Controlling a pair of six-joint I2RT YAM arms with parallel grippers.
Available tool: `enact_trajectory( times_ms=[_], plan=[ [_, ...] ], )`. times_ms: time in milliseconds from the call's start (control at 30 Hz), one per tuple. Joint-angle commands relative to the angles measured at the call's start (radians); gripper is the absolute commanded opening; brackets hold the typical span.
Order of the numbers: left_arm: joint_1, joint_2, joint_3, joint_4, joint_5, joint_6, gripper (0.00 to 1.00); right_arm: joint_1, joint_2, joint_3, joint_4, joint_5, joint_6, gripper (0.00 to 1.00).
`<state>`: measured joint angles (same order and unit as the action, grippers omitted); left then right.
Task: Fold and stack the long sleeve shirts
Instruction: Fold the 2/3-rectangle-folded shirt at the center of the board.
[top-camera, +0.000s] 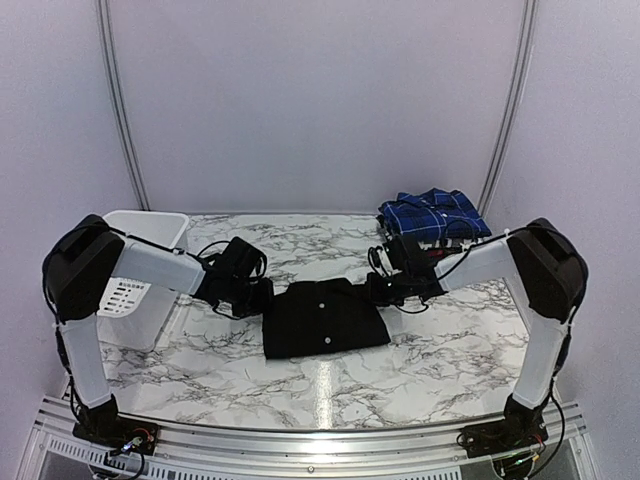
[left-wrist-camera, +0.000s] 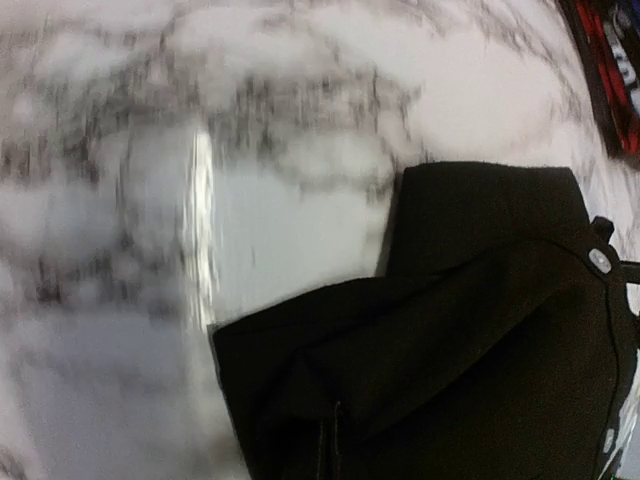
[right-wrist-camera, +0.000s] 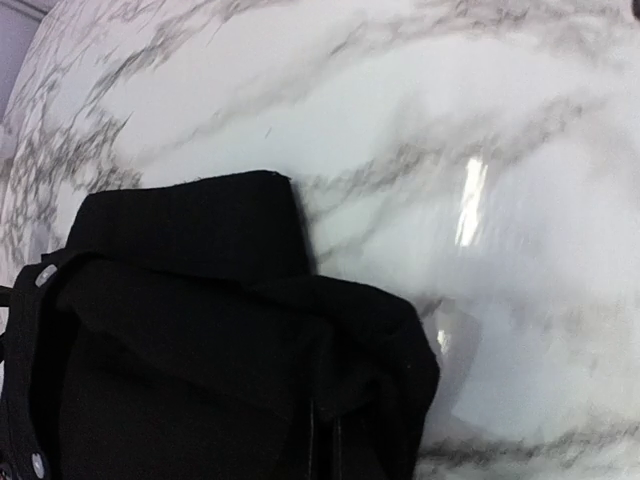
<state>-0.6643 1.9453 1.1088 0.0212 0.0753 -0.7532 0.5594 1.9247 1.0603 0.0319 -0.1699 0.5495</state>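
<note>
- Where the table (top-camera: 400, 380) has its middle, the black shirt (top-camera: 325, 320) lies folded into a rough rectangle, its button side up.
- The left gripper (top-camera: 262, 297) sits at the table's middle-left, right on the shirt's left edge.
- Its jaws are closed, and in the left wrist view the black cloth bunches up into them, so it pinches the shirt. The dark fingers are hard to tell from the dark cloth.
- The right gripper (top-camera: 383, 290) sits at the table's middle-right, on the shirt's far right corner.
- Its jaws are closed too, and the right wrist view shows a fold of the cloth drawn up into them, so it also pinches the shirt.
- Pale buttons (right-wrist-camera: 45, 277) run along the shirt's front placket.
- The plaid shirts (top-camera: 435, 215) are stacked at the table's far right corner, blue-and-white on top. The left wrist view catches a red plaid edge.
- The stack is apart from the black shirt, just beyond the right gripper.
- The white basket (top-camera: 140, 250) stands at the table's far left corner, partly behind the left arm.
</note>
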Motion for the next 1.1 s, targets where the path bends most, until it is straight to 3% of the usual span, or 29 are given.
enact_trajectory(
  times_ms=[0, 200, 533, 1067],
  plan=[
    [-0.086, -0.175, -0.213, 0.049, -0.092, -0.109, 0.00, 0.083, -0.192, -0.159, 0.000, 0.044, 0.073, 0.00],
    [-0.115, -0.268, -0.257, 0.019, -0.161, -0.126, 0.00, 0.088, -0.312, -0.209, -0.057, 0.100, 0.066, 0.00],
    [-0.101, -0.250, -0.134, -0.064, -0.251, -0.052, 0.00, 0.072, -0.266, -0.105, -0.117, 0.165, 0.008, 0.00],
    [-0.046, -0.211, -0.080, -0.030, -0.234, 0.026, 0.00, -0.004, -0.240, -0.065, -0.113, 0.152, -0.023, 0.00]
  ],
)
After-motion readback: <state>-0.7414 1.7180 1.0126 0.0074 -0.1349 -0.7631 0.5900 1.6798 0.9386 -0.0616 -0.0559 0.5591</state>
